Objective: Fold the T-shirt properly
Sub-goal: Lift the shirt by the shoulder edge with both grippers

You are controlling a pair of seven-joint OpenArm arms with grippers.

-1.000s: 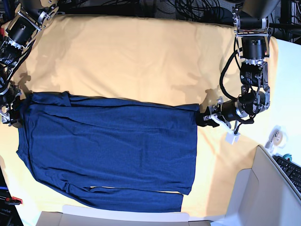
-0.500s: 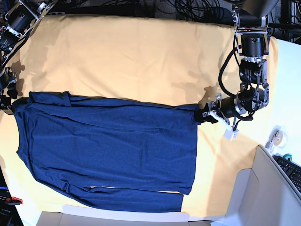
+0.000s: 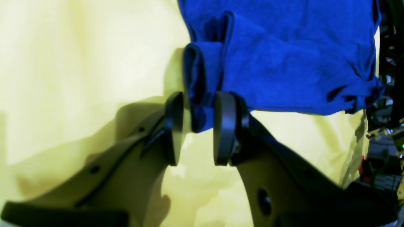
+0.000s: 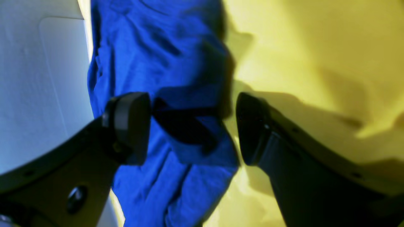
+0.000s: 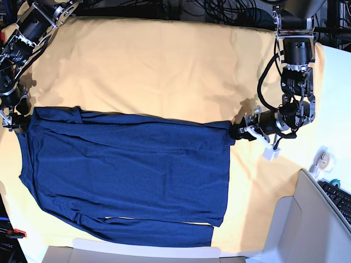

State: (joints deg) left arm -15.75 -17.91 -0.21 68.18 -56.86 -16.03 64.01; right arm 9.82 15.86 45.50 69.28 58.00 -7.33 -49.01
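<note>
The large dark navy-blue long-sleeved T-shirt of thin knit (image 5: 126, 175) lay spread flat across the near half of the tabletop, on the yellow-orange cloth cover (image 5: 164, 66), sleeves already turned in along its near and far edges. A smooth grey part of the robot's own base stood at the near corner.

At one far corner of the shirt, the left gripper (image 3: 194, 126) stood part open around a bunched fold of the fabric, the cloth not yet pinched between its pads. Closing there was judged to anchor that corner for the coming fold.

At the opposite end, the right gripper (image 4: 192, 126) stood with jaws spread wide above the shirt's edge, holding nothing. It was judged poised to take the matching corner, so both ends could be lifted together.
</note>
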